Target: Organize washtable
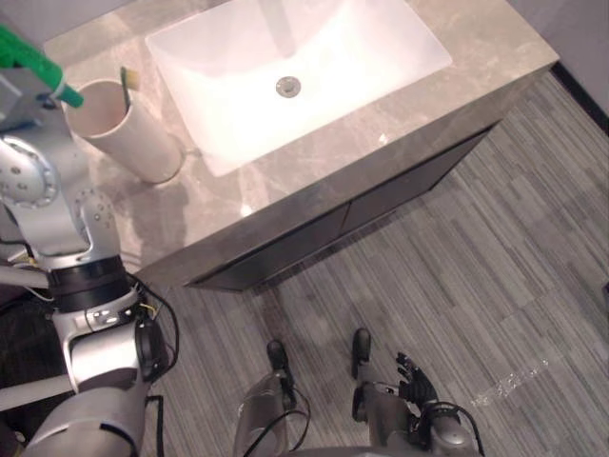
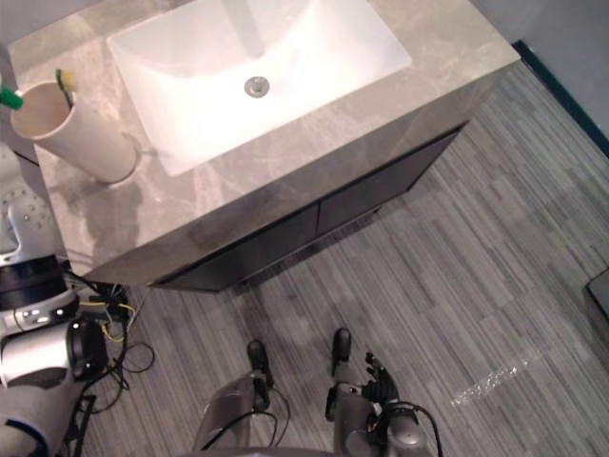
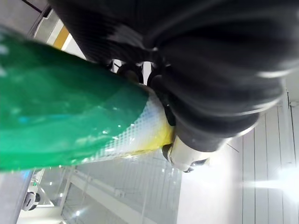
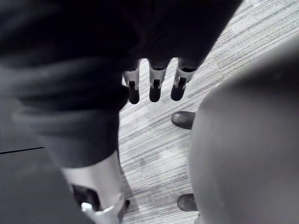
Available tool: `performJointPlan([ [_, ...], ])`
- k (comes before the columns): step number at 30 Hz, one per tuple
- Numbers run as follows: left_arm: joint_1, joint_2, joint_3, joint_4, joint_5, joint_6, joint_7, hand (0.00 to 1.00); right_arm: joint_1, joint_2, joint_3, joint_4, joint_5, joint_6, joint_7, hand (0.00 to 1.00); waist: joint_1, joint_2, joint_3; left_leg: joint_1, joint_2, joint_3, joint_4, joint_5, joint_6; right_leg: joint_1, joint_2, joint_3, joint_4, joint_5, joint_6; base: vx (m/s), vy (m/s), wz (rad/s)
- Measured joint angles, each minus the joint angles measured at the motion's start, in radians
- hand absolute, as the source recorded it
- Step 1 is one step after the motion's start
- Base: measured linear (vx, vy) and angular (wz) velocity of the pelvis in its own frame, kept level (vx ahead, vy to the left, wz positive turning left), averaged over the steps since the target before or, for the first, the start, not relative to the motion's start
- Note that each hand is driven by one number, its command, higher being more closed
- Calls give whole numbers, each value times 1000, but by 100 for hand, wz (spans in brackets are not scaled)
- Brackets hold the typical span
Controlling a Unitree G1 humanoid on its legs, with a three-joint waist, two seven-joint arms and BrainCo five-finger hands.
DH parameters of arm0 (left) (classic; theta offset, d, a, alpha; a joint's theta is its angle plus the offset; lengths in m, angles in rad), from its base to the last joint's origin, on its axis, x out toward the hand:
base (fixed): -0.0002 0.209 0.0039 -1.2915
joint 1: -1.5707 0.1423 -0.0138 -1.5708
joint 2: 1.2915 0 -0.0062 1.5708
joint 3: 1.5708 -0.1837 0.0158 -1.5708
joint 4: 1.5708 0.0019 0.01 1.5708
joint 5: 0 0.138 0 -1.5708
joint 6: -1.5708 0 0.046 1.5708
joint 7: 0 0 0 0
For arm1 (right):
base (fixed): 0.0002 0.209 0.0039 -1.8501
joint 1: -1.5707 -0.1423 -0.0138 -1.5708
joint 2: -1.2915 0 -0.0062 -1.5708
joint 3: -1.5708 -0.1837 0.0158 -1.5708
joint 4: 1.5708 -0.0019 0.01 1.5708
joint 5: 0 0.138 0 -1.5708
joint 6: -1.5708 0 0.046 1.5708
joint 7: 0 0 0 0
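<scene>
A cream cup (image 1: 128, 133) stands on the grey stone washtable (image 1: 314, 157), left of the white sink (image 1: 219, 67). A toothbrush (image 1: 127, 81) with a yellow-green head leans inside the cup. My left hand (image 3: 187, 149) is raised at the table's far left corner, shut on a green tube (image 1: 33, 59). The tube slants down, and its tip (image 1: 70, 95) is at the cup's rim. Up close the green tube (image 3: 60, 121) ends in a pale and yellow part against my hand. My right hand (image 1: 416, 379) hangs low over the floor, open, with its fingers (image 4: 154, 86) straight and holding nothing.
The sink has a round metal drain (image 1: 288, 87). Dark cabinet doors (image 1: 314, 233) run below the washtable's front edge. Grey striped flooring (image 1: 476, 286) spreads in front of and to the right of the washtable.
</scene>
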Motion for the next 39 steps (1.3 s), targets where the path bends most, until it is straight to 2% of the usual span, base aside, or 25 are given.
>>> performJointPlan([
  [25, 38, -5, 6, 10, 0, 1, 0, 100, 4, 0, 0, 1, 2, 0, -2, 0, 2, 1, -7, -13, 13, -10, 24, -6, -3, 7, 9, -10, -10, 6, -8, 1, 0, 1],
  [30, 38, -5, 6, 10, 1, 1, 0, 100, 4, 2, 2, 14, 2, 0, -2, 0, 0, 1, -31, -20, 13, -8, 24, -6, -3, 0, 9, -8, -10, 6, -8, 0, 0, 0],
  [39, 38, -10, 0, 10, 1, 1, -1, 100, 4, 3, 1, 16, 2, 0, -2, 0, 0, 0, -32, -20, 14, -5, 26, -6, -3, -1, 10, -5, -10, 8, -11, 0, 0, 0],
])
